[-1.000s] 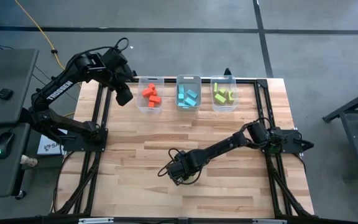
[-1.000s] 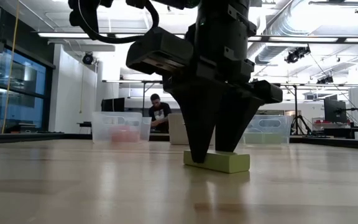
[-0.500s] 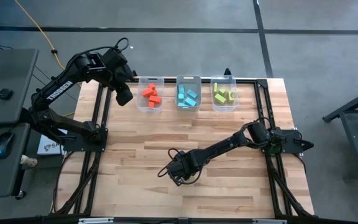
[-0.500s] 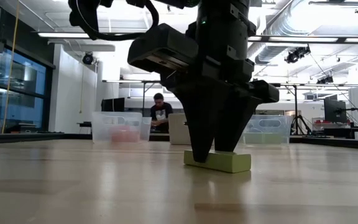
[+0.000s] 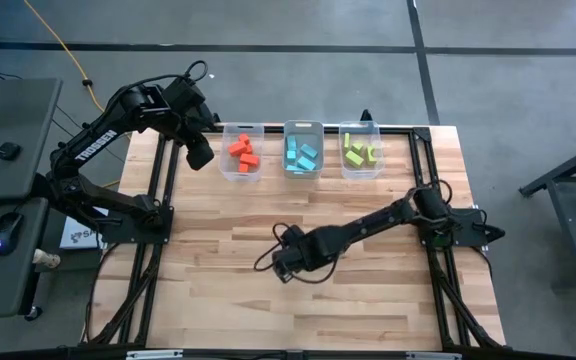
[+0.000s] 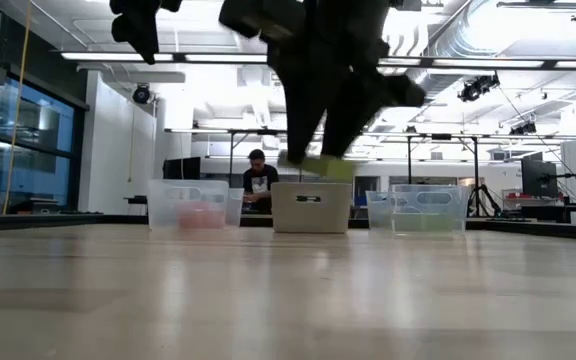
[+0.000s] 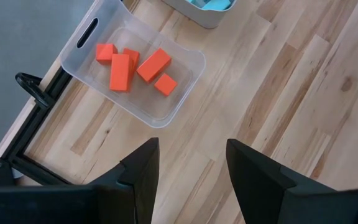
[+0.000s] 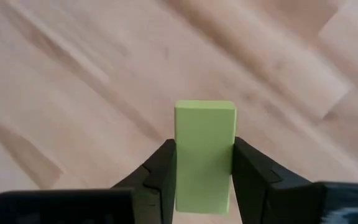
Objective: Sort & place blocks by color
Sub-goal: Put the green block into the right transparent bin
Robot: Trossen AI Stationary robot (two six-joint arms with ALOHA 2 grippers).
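- The yellow-green bar [image 8: 204, 155] is sitting clamped between your right gripper's [image 8: 204, 186] two dark fingers, its long side running out past the fingertips.
- In the low view that bar [image 6: 318, 165] is hanging clear above the table [image 6: 288, 300], with open air between it and the wood.
- From above, your right gripper [image 5: 280, 265] is holding it over the middle of the table, a little toward the left side, with the right arm [image 5: 368, 228] reaching in from the right edge.
- The other blocks are lying sorted in three bins along the far edge: red-orange blocks [image 5: 242, 153] in the left bin [image 5: 226, 170], light blue blocks [image 5: 303, 154] in the middle bin [image 5: 304, 126], yellow-green blocks [image 5: 360, 153] in the right bin [image 5: 359, 126].
- Your left gripper [image 7: 188, 168] is hovering just beside the left bin, at the far left corner of the table, fingers parted and gripping nothing.
- Its wrist camera is showing you the red-orange blocks [image 7: 135, 65] inside that bin [image 7: 185, 102], and a corner of the middle bin [image 7: 199, 14].
- Beyond the table, a person [image 6: 258, 185] is sitting in the room behind the bins.
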